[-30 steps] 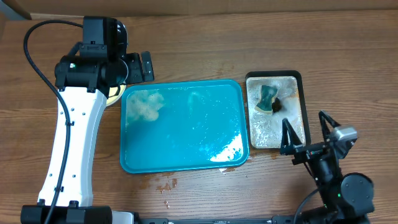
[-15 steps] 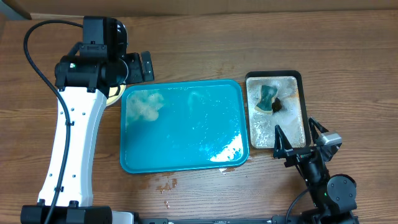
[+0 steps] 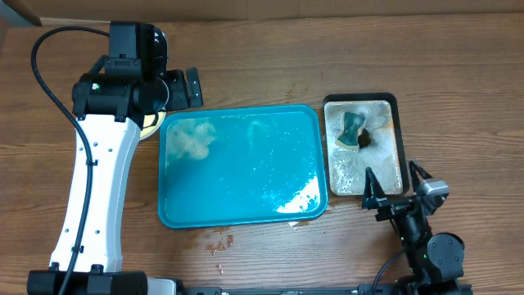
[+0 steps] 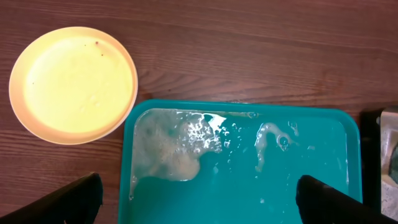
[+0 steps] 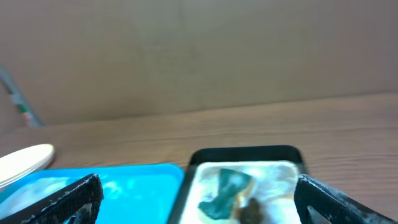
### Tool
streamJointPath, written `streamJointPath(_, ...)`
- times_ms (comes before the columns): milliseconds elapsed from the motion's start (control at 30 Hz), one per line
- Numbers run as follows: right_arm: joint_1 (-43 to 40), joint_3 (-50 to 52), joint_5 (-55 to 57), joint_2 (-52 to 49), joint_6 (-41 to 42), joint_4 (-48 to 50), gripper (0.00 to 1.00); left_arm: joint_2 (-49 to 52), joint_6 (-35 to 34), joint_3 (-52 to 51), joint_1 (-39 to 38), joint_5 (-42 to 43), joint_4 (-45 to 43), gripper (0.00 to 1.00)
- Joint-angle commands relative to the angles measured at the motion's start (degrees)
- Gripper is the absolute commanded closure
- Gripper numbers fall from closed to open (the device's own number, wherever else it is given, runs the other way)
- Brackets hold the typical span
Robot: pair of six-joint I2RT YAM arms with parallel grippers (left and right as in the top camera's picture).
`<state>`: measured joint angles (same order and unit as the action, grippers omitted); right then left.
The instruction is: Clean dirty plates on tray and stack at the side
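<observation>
See pale yellow plate (image 4: 73, 84) upper left on table (image 4: 249, 50), just off teal tray (image 4: 298, 186) corner, up-left of wide-open empty left gripper (image 4: 198, 200); right gripper (image 3: 396, 190) lower right overhead, likewise open, empty, well apart.

On the wooden table (image 3: 368, 65): teal tray (image 3: 246, 176), black tray (image 3: 360, 97) (foamy), yellow plate (image 4: 73, 84).

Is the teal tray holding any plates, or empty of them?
Empty of plates. The teal tray holds only a foamy smear and wet streaks; the pale yellow plate sits on the table outside its rim.
</observation>
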<state>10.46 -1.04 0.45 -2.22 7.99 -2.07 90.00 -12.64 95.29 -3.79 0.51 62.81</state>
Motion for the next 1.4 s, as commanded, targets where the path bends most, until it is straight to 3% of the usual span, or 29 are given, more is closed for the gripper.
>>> streamJointPath(0,-3.32,0.61,0.68,0.98,1.22,-1.09,0.00,-0.28,0.68,0.96,-0.35,-0.74,-0.02,0.00)
streamJointPath(267,-6.51,0.61,-0.72,1.77,1.18,-2.69,0.00,-0.28,0.68,0.96,-0.35,-0.74,-0.02,0.00)
streamJointPath(1367,-6.58,0.59,-0.59,1.73,1.18,-2.71,0.00,-0.26,0.68,0.96,-0.35,-0.74,-0.02,0.00)
